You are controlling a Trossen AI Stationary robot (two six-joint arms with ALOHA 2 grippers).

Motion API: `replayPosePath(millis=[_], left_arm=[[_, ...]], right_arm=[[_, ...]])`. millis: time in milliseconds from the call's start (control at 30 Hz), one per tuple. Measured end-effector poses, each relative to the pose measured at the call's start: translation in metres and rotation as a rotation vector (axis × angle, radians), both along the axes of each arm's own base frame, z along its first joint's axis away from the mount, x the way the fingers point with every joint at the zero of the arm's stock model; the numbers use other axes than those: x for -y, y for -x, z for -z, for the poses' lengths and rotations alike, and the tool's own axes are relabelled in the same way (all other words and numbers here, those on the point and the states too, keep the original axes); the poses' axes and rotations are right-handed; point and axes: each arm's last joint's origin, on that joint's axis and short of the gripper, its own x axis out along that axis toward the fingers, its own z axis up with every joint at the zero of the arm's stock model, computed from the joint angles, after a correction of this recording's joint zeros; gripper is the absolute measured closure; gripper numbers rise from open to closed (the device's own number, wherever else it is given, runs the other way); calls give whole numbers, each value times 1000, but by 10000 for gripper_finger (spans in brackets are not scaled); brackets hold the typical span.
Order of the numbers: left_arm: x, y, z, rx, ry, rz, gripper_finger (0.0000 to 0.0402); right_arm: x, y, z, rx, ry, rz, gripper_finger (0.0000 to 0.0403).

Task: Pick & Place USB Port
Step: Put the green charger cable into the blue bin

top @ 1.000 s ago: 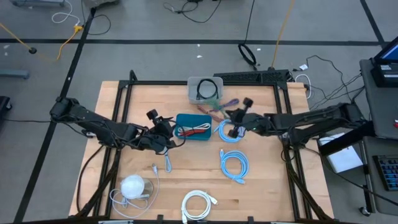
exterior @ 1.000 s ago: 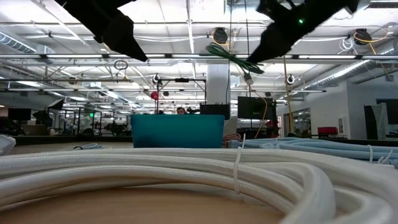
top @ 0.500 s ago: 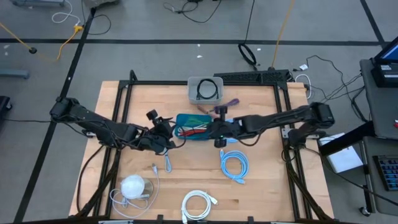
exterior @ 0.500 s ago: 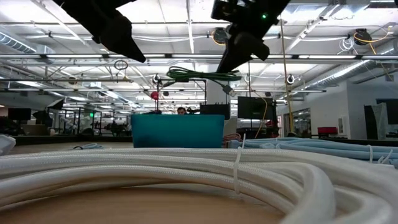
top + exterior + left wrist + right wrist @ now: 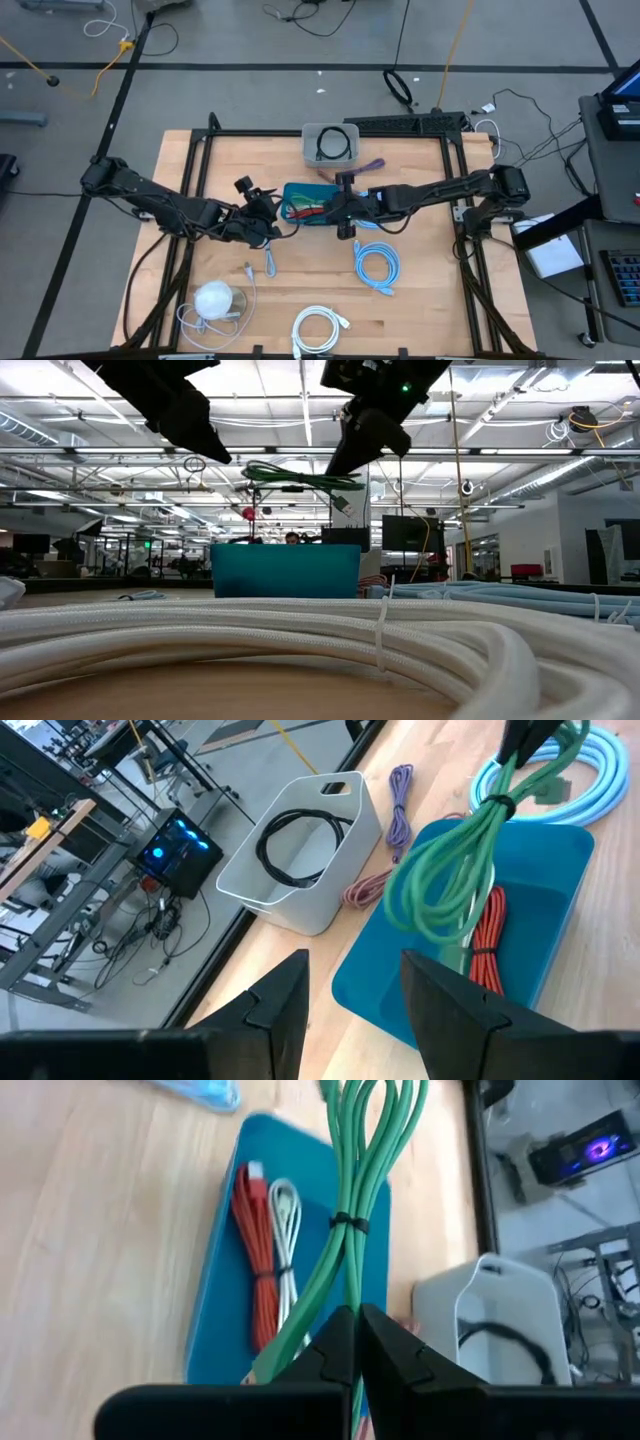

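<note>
Above the teal bin (image 5: pixel 312 206), the right hand (image 5: pixel 352 1342) is clamped on the green cable (image 5: pixel 352 1200).

The cable bundle (image 5: pixel 355 1190) hanging over the bin is bright green, cinched by a thin black tie (image 5: pixel 349 1222). Under it the bin (image 5: pixel 540 935) is teal-blue, and inside lie a red cable (image 5: pixel 256 1260) and a white cable (image 5: pixel 285 1245). Next to that bin stands a pale grey bin (image 5: pixel 300 870) holding a black cable (image 5: pixel 298 845). Between the two lie a purple cable (image 5: pixel 400 805) and a dusty pink cable (image 5: pixel 365 890). The table (image 5: pixel 430 300) is light natural wood with a black frame. On it are light blue cable coils (image 5: pixel 378 266), a white coil (image 5: pixel 318 327) and a white round object (image 5: pixel 214 298). Both arms and their fingers (image 5: pixel 275 1005) are black.
</note>
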Motion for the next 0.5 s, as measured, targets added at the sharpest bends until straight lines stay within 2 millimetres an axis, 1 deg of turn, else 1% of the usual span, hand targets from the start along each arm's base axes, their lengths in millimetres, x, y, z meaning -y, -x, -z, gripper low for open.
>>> replayPosePath(millis=[200, 267, 367, 433, 500], left_arm=[[0, 0, 0, 1, 0, 0, 241], [0, 0, 0, 1, 0, 0, 241], [0, 0, 0, 0, 0, 0, 241], [0, 0, 0, -2, -1, 0, 241], [0, 0, 0, -1, -1, 0, 241]], right_arm=[[4, -7, 4, 23, 7, 1, 403], [9, -13, 15, 4, 6, 17, 403], [13, -16, 35, -72, -7, 18, 403], [14, -24, 40, -40, -29, 7, 403], [15, -26, 46, -51, -33, 5, 403]])
